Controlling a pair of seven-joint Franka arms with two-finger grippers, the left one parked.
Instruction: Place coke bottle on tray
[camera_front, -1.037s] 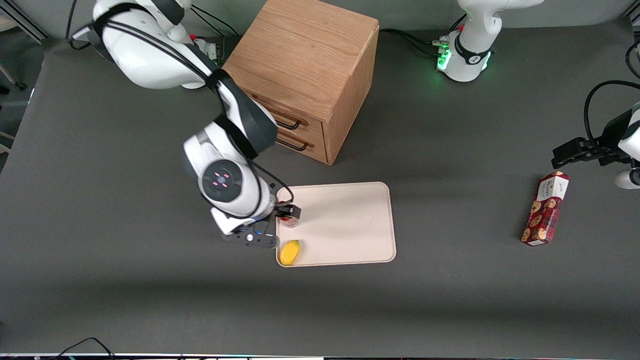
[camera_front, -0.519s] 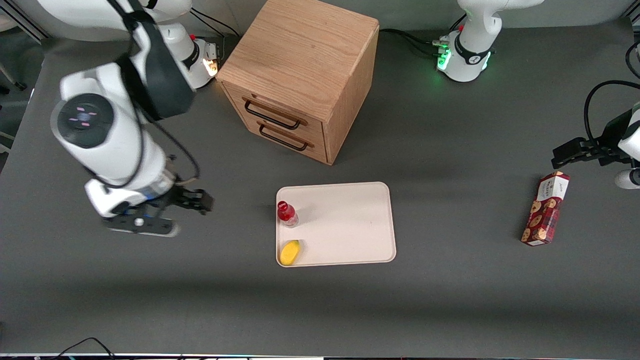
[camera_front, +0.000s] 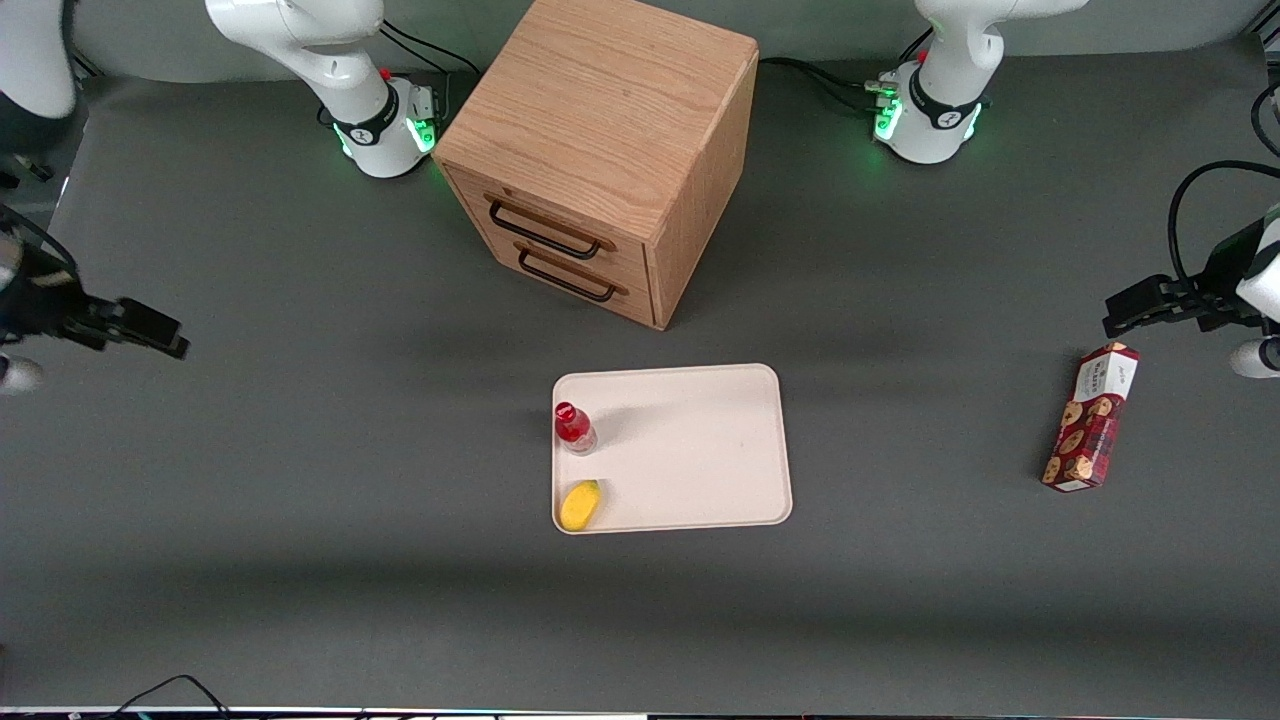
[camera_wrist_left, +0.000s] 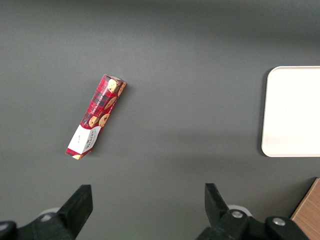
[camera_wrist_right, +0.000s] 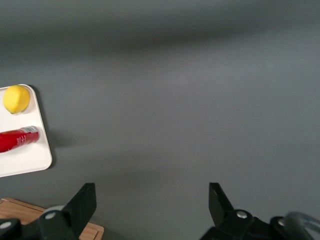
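The coke bottle (camera_front: 574, 428), red-capped with a red label, stands upright on the cream-white tray (camera_front: 700, 450), close to the rim at the working arm's end. In the right wrist view the coke bottle (camera_wrist_right: 17, 140) shows on the tray (camera_wrist_right: 30, 160) beside a yellow fruit. My right gripper (camera_front: 160, 335) hangs far off toward the working arm's end of the table, well apart from the tray. It is open, and between its dark fingers (camera_wrist_right: 85, 200) there is only bare table.
A yellow lemon-like fruit (camera_front: 580, 504) lies on the tray, nearer the front camera than the bottle. A wooden drawer cabinet (camera_front: 600, 150) stands farther from the camera than the tray. A red-brown cookie box (camera_front: 1092, 417) lies toward the parked arm's end.
The gripper let go of the bottle on the tray, and the arm swung away toward the working arm's end of the table. The bottle stays upright.
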